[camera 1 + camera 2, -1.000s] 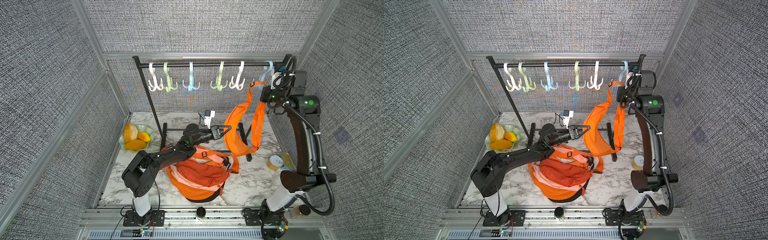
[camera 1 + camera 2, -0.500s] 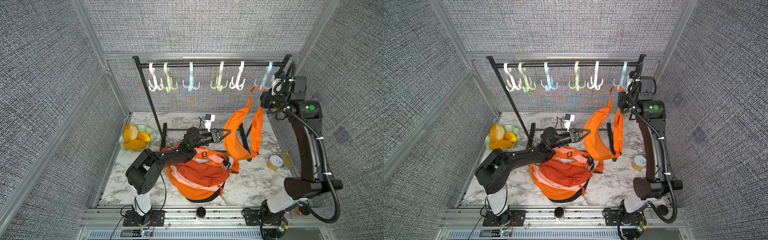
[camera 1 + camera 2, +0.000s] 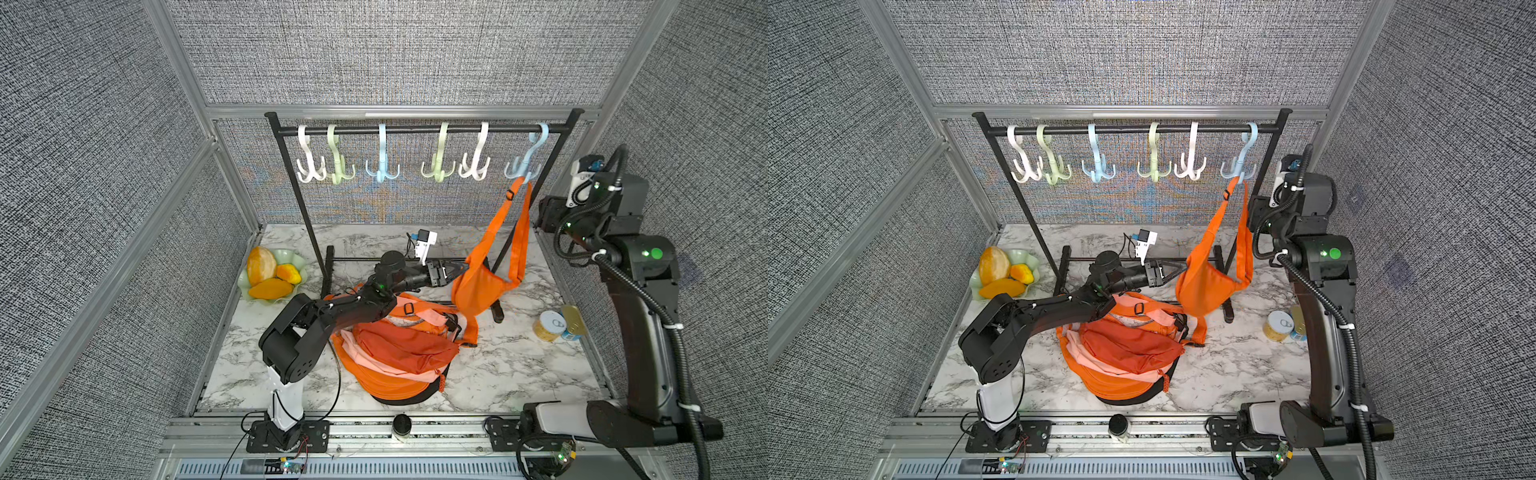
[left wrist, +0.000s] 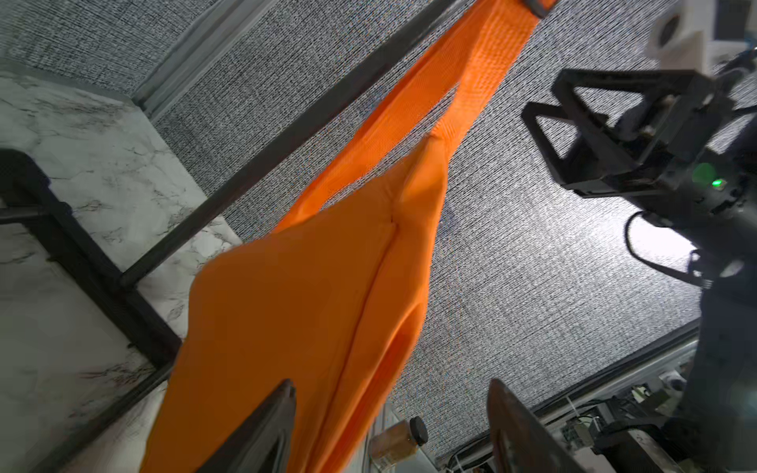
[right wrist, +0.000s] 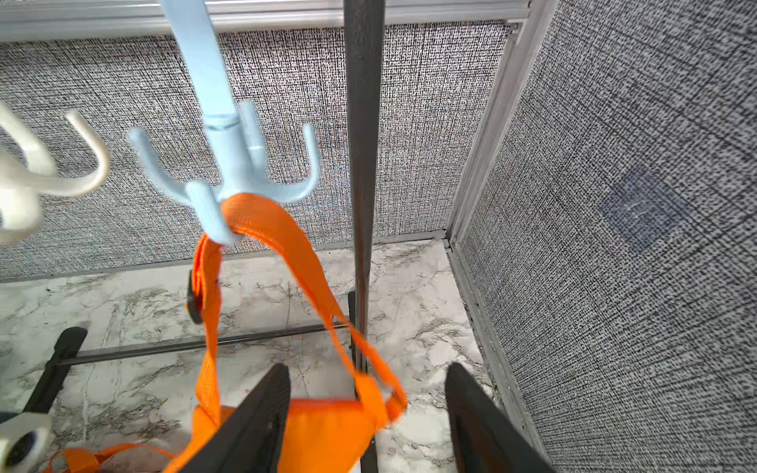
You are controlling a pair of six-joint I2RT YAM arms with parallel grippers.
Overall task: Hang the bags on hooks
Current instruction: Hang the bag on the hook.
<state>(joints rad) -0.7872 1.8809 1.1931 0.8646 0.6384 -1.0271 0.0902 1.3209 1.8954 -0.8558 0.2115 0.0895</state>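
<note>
In both top views the orange bag (image 3: pixel 478 286) hangs by its strap (image 3: pixel 496 220) from the pale blue hook (image 3: pixel 524 164) at the right end of the rail (image 3: pixel 415 129). Its pouch (image 3: pixel 1204 286) hangs low over the worktop (image 3: pixel 519 374) beside a heap of bags (image 3: pixel 399 353), and the left pincer (image 3: pixel 457 269) is just beside the pouch. The left wrist view adds that this pincer's fingers (image 4: pixel 262 426) stand wide apart on nothing, and that the right pincer (image 4: pixel 542 96) is likewise spread and empty. Only the right wrist view shows the strap looped over one prong of the hook.
</note>
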